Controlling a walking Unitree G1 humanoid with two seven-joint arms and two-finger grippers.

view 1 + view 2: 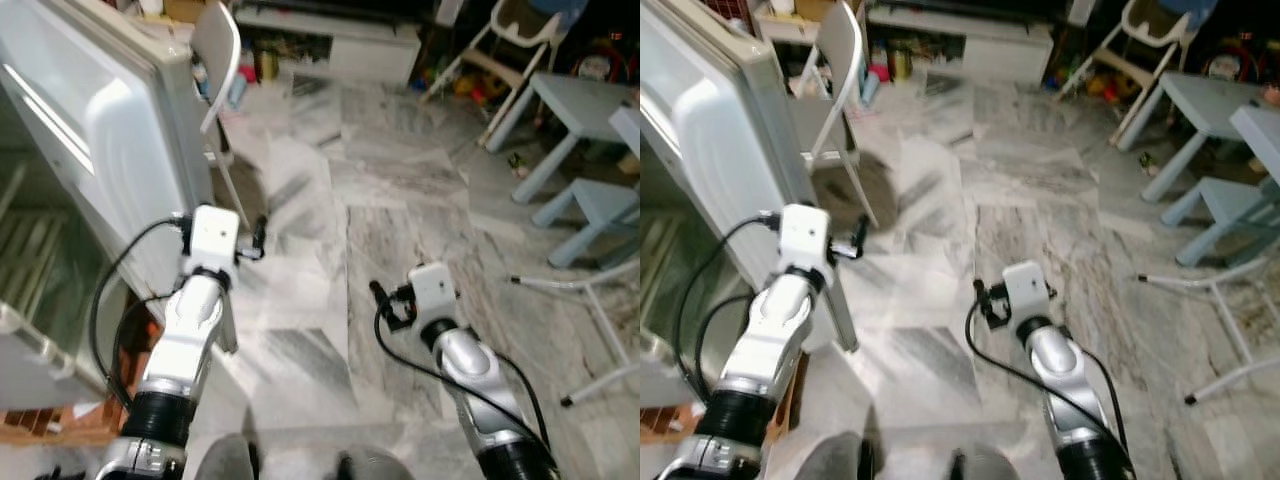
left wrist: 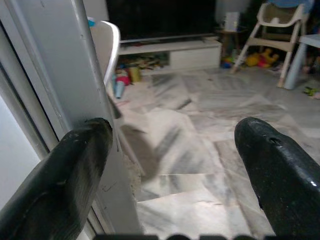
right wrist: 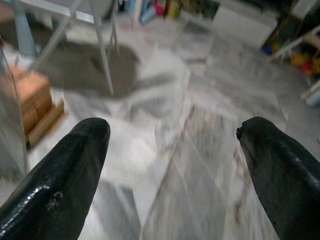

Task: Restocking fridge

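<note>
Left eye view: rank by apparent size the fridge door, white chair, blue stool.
1. fridge door, though it is nearest the camera
2. white chair
3. blue stool, close to the chair, so those two are unsure

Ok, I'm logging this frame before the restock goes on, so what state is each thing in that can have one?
Grey fridge door: swung open, its edge beside the left tool.
Left tool: open, holding nothing, at the door's edge.
Right tool: open, holding nothing, over the marble floor.
White plastic chair: upright behind the door.
</note>
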